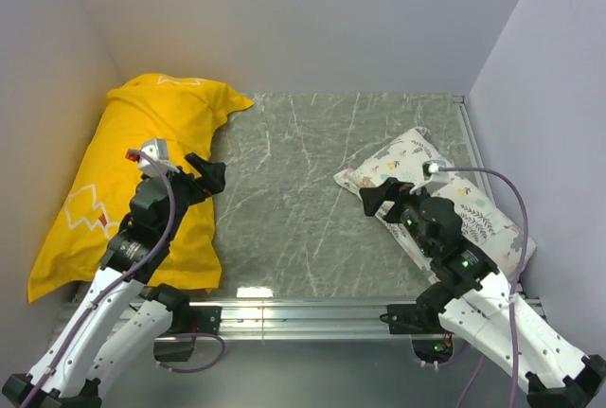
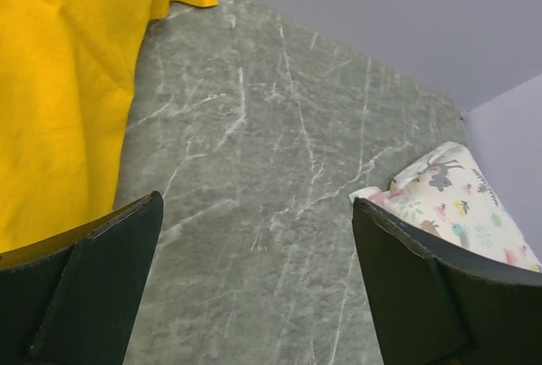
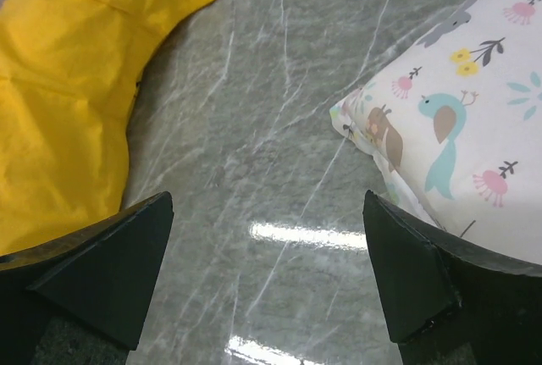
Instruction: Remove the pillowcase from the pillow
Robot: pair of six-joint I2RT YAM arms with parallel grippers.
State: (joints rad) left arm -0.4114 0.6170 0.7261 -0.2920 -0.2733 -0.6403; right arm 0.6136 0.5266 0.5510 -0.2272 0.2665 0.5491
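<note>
Currently the left tool [image 1: 210, 175] [image 2: 264, 297] stands spread wide, with nothing between its fingers. In the left wrist view one finger [image 2: 93, 289] hangs over yellow cloth and the other over bare table [image 1: 303, 171] [image 2: 279, 170] [image 3: 254, 128]. Neither finger touches a surface.

The right tool [image 1: 377, 202] [image 3: 271, 289] is likewise spread wide and holds nothing. From above it sits at the left end of the printed pillow [image 1: 402, 157] [image 2: 449, 187] [image 3: 474, 102]. Its wrist view looks across bare table between the two fingers.

The pillowcase [image 1: 104, 171] [image 2: 68, 85] [image 3: 59, 102] lies along the left side of the table:
- bright yellow, crumpled, with white zigzag marks near its near end
- it runs from the far left corner towards the near edge
- the left arm reaches over its right border

It looks filled. The pillow is wholly covered, so none of it shows.

The printed pillow lies slantwise on the right side, well apart from the pillowcase, with open table between them. The right arm crosses over it.
</note>
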